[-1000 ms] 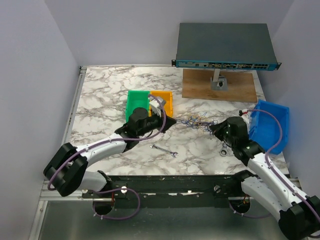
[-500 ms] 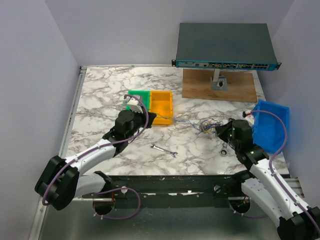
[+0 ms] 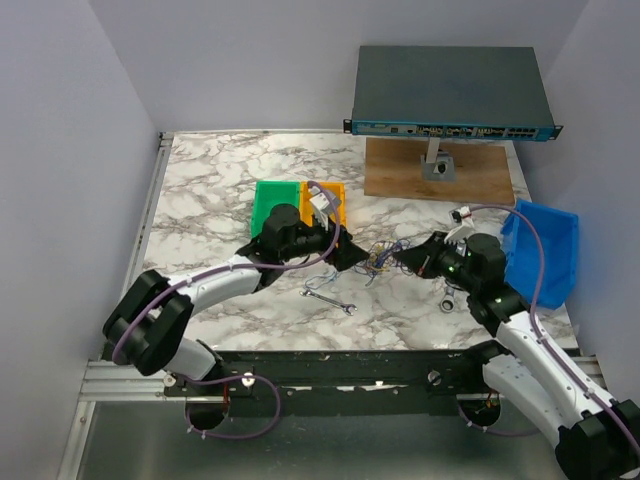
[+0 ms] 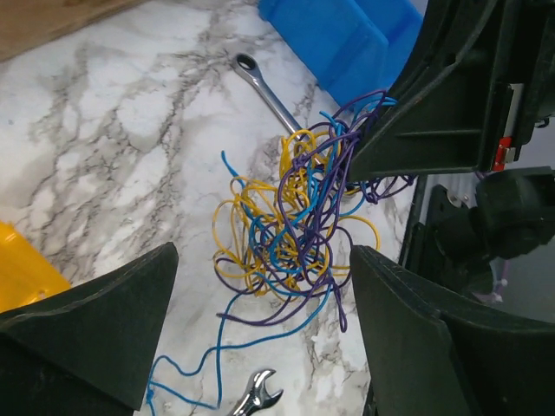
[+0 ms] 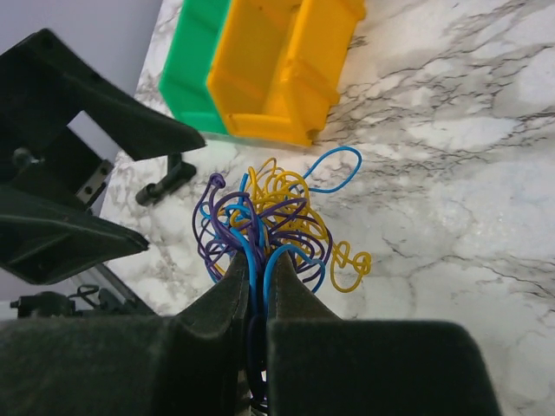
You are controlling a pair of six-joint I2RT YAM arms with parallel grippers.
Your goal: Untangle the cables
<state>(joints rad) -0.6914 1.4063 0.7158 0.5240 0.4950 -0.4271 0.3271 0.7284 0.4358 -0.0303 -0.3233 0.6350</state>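
Note:
The cables (image 4: pixel 295 227) are a tangled bunch of thin blue, purple and yellow wires held up above the marble table (image 3: pixel 210 190), seen as a small knot (image 3: pixel 384 258) in the top view. My right gripper (image 5: pixel 257 270) is shut on the near side of the bunch, with blue and purple strands pinched between its fingers (image 5: pixel 221 299); it points left (image 3: pixel 408 258). My left gripper (image 4: pixel 260 347) stands open at the left side of the bunch (image 3: pixel 355 258), its jaws wide apart with blue, purple and yellow wires between them.
A small steel wrench (image 3: pixel 330 300) lies in front of the bunch and another (image 3: pixel 450 298) by the right arm. Green (image 3: pixel 275 205) and orange (image 3: pixel 330 198) bins sit behind the left gripper. At right are a blue bin (image 3: pixel 545 255), a wooden board (image 3: pixel 400 175) and a network switch (image 3: pixel 450 85).
My left gripper, shut and drawn back to the left half a second ago, has come right to the bunch and opened. The right gripper has carried the bunch slightly left.

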